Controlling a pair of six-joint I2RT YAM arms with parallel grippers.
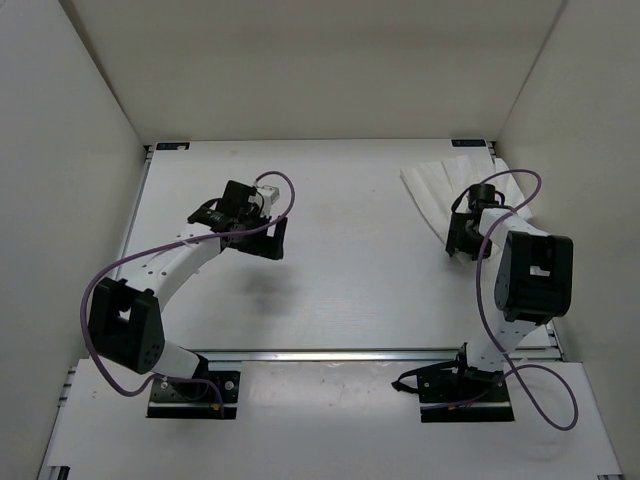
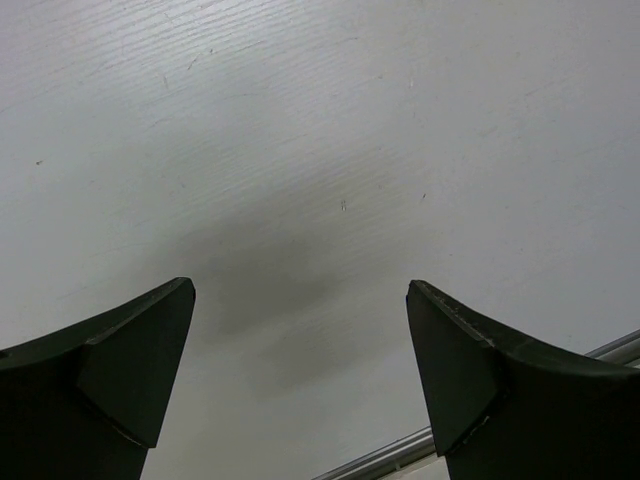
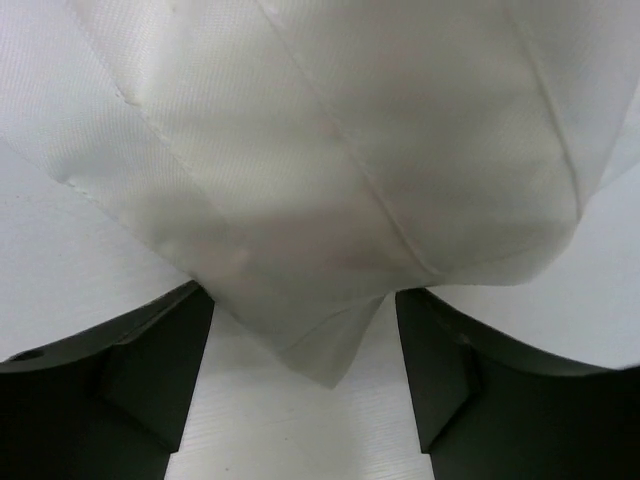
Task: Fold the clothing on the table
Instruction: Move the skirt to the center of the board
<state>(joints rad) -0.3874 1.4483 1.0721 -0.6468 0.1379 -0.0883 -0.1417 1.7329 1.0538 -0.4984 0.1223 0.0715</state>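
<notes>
The clothing [image 1: 432, 185], thin white fabric with faint crease lines, lies crumpled at the far right of the table [image 1: 350, 280], partly under the right arm. My right gripper [image 1: 460, 245] sits at its near edge. In the right wrist view a pointed corner of the clothing [image 3: 330, 150] hangs between the two fingers, and the right gripper [image 3: 302, 295] is open with a gap on each side of the fabric. My left gripper [image 1: 275, 240] hovers open over bare table left of centre, far from the clothing. Only table surface shows between the fingers of the left gripper [image 2: 300, 290].
White walls enclose the table on the left, back and right. An aluminium rail [image 1: 350, 354] runs along the near edge; it also shows as the rail [image 2: 400, 450] in the left wrist view. Small black marks [image 1: 172, 146] sit at the far corners.
</notes>
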